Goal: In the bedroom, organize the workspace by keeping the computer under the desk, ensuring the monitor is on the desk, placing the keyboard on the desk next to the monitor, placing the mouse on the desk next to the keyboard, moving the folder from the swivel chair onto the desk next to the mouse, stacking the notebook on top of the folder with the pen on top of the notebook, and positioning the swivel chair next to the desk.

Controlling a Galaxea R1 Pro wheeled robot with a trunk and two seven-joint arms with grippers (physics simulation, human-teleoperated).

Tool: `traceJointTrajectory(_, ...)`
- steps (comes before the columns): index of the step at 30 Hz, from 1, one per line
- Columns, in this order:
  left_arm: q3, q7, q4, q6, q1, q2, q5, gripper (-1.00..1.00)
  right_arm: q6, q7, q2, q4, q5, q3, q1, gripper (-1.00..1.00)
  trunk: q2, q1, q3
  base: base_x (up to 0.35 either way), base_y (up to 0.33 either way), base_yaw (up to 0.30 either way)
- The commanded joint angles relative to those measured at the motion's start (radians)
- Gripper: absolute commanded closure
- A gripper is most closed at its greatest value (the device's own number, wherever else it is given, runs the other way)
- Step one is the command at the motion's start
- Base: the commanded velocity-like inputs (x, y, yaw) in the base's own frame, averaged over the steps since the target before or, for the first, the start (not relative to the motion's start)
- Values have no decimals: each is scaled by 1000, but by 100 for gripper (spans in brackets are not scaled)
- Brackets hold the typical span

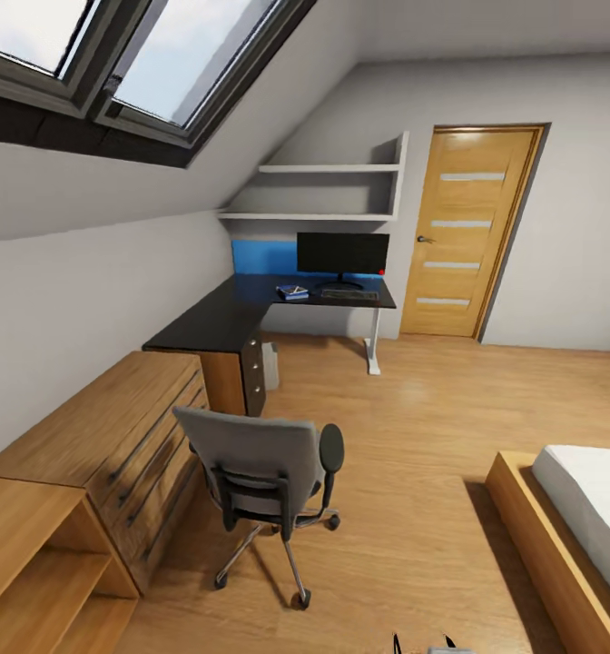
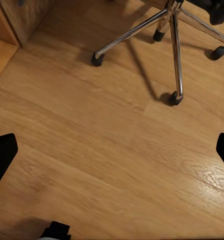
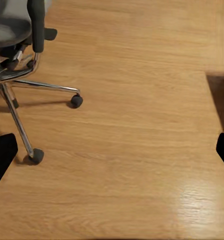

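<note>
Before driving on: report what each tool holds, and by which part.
Nothing is held. The left tool and right tool both hang open over bare floor.

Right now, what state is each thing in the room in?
door: shut
skylight: shut
drawers: shut
monitor: upright on desk, screen dark
keyboard: flat on desk, before monitor
chair: upright on floor, away from desk
left gripper: open
right gripper: open

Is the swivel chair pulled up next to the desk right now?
No. In the head view the swivel chair stands out on the floor beside the oak cabinets, well apart from the desk.
</note>
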Motion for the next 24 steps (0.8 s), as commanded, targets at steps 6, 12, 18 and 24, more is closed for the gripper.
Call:
traceJointTrajectory(6,-8,9,0,-4,0,1,7,-100,0,-9,0,0,0,8,-1,-100,-1,0,-2,0,43,-300)
traceJointTrajectory(12,-8,9,0,-2,0,1,7,-100,0,-9,1,0,1,9,-1,-100,-1,0,-2,129,197,-300)
traceJointTrajectory(18,-8,9,0,-2,0,1,7,-100,-1,-9,2,0,4,11,-1,-100,-1,0,-2,176,237,-261)
traceJointTrajectory(24,-8,9,0,-2,0,1,7,-100,-2,-9,1,1,7,13,-1,-100,-1,0,-2,181,243,-80)
